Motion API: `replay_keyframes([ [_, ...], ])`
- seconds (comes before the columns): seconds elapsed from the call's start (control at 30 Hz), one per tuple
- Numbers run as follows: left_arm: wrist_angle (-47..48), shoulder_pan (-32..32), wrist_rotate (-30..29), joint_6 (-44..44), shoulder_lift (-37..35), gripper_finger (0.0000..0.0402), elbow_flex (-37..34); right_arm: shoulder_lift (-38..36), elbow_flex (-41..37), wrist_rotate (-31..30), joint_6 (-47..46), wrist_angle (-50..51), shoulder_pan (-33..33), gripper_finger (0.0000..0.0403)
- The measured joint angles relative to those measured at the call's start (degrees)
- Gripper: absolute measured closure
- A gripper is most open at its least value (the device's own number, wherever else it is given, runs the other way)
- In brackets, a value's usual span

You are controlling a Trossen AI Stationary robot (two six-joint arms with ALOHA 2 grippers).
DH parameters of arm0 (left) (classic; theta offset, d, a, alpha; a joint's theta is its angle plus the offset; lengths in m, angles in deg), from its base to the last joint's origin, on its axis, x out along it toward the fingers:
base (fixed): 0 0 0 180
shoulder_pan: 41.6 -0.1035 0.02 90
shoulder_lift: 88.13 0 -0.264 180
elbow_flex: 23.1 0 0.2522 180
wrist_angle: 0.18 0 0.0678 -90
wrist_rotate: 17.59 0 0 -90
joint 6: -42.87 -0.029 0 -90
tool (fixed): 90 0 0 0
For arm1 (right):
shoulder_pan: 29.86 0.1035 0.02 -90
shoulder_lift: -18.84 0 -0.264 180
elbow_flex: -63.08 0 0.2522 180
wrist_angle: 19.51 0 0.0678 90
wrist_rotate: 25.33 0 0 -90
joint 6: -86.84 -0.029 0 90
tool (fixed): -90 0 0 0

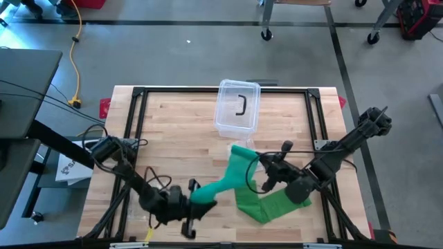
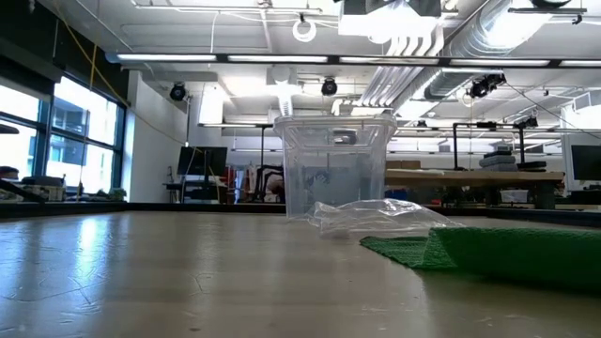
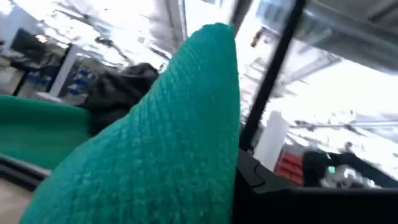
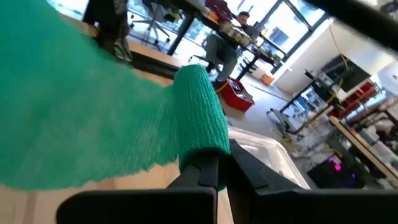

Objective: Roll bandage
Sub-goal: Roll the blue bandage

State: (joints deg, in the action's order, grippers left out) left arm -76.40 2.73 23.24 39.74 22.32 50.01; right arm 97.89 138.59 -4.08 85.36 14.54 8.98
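Two claws clamped on long green woven elastic bandage (image 1: 239, 181), stretched above tabletop's front half. Left claw (image 1: 196, 196) pinches one end near front edge; right claw (image 1: 259, 173) grips mid-strip nearer centre. Remainder lies flat toward front right corner. We judge rolling barely begun: no wound coil visible, whole length left. Clear plastic lidded box (image 1: 237, 106) near back edge.

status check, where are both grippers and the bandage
Left gripper shut on bandage end. Right gripper shut on bandage mid-strip. Clear bin behind, not blocking.
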Motion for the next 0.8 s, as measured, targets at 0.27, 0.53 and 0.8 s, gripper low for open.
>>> replay_keyframes([
  [0.27, 0.0, -6.7, -7.4, 25.3, -0.9, 0.0401, -9.6, 1.2, 0.0, 0.9, 1.5, -0.4, 2.9, 0.0402],
  [0.53, 1.5, -13.9, -2.1, 59.1, -0.8, 0.039, -24.1, 2.0, 0.0, 1.8, 1.7, -0.6, 4.1, 0.0402],
  [0.8, 1.3, -18.2, 7.1, 68.3, -0.8, 0.0294, -26.8, 2.0, 0.0, 2.0, 1.9, -2.2, 4.1, 0.0402],
])
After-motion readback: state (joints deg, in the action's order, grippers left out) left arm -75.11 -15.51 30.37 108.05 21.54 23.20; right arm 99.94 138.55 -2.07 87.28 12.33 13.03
